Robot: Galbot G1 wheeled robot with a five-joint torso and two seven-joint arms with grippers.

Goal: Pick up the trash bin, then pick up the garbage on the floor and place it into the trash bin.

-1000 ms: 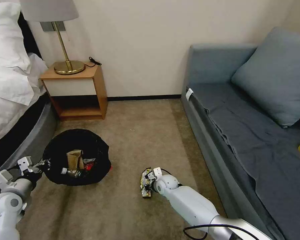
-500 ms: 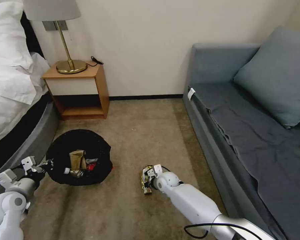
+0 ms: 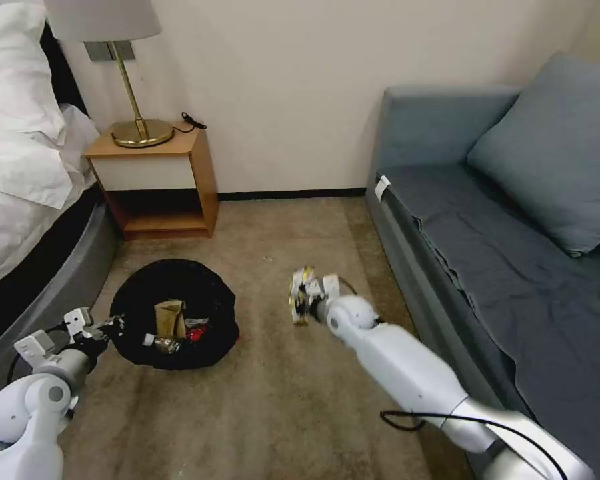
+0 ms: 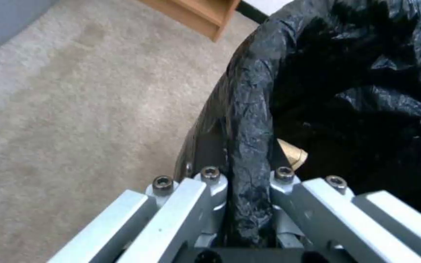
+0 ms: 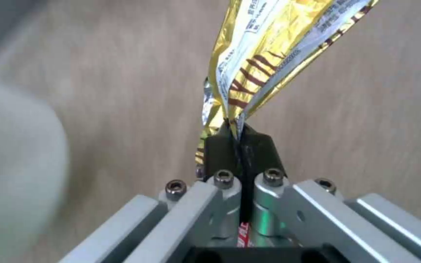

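Left gripper is clamping the black-bagged rim of the trash bin on the carpet, while right gripper is pinching the gold bar wrapper tight, wrapper dangling from its fingertips to the right of the bin.
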